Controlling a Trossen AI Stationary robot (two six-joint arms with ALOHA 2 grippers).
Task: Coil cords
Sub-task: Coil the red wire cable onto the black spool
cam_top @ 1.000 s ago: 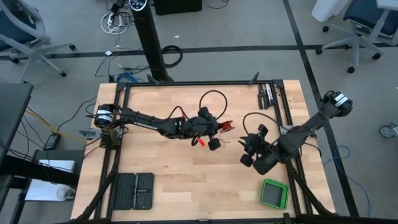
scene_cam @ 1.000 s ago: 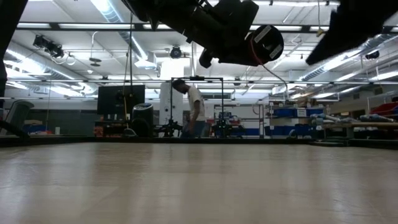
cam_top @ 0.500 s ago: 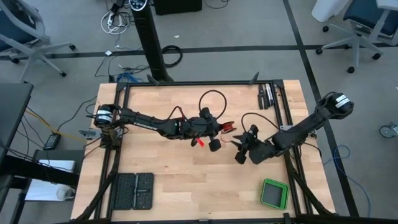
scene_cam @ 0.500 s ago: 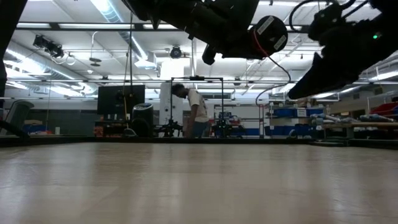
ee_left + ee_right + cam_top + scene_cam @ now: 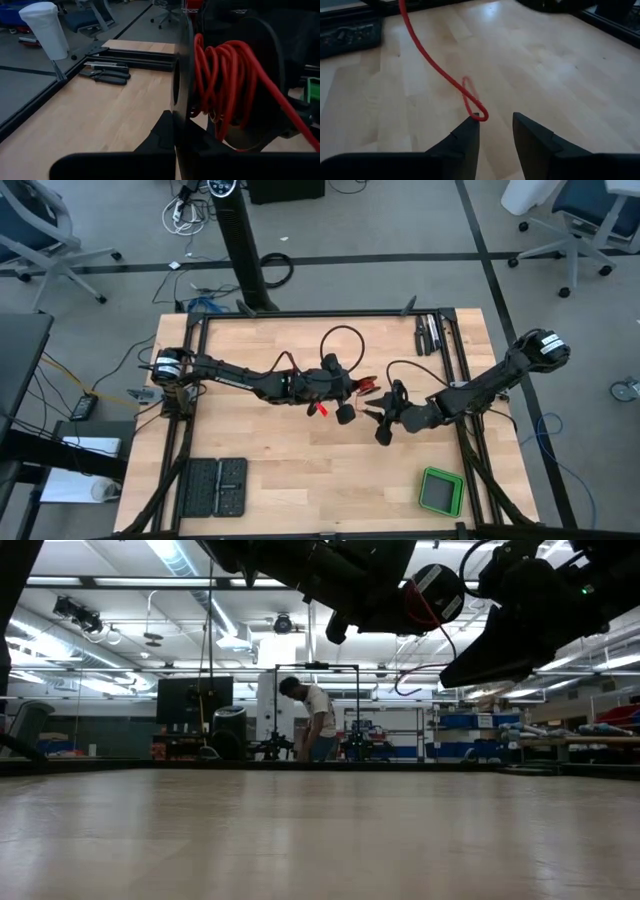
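A black spool (image 5: 235,75) carries many turns of the red-orange cord (image 5: 220,85). My left gripper (image 5: 350,388) is shut on it above the table's middle. A free length of the cord (image 5: 415,680) sags from the spool (image 5: 435,595) toward my right gripper (image 5: 470,670). The right gripper (image 5: 495,125) stands open just right of the spool, above the wood. The cord's bent-back end (image 5: 479,114) lies at the tip of one finger (image 5: 470,131). My left gripper pinches the spool's thin flange (image 5: 181,115) at its rim, coming at it nearly level from the table's left. The spool is clear of the table with the flange upright. My right gripper: the cord's bent end sits against one fingertip; whether it touches I cannot tell.
A green-rimmed tray (image 5: 440,492) sits at the near right, two black mats (image 5: 212,488) at the near left, and dark hand tools (image 5: 430,332) at the far right. Bare wood (image 5: 300,460) lies below both grippers. A person (image 5: 315,720) stands in the room behind.
My right gripper has come down and toward the table's left, turning until it points at the spool. A slack loop of red cord now shows between the spool and that gripper. The spool has kept its place.
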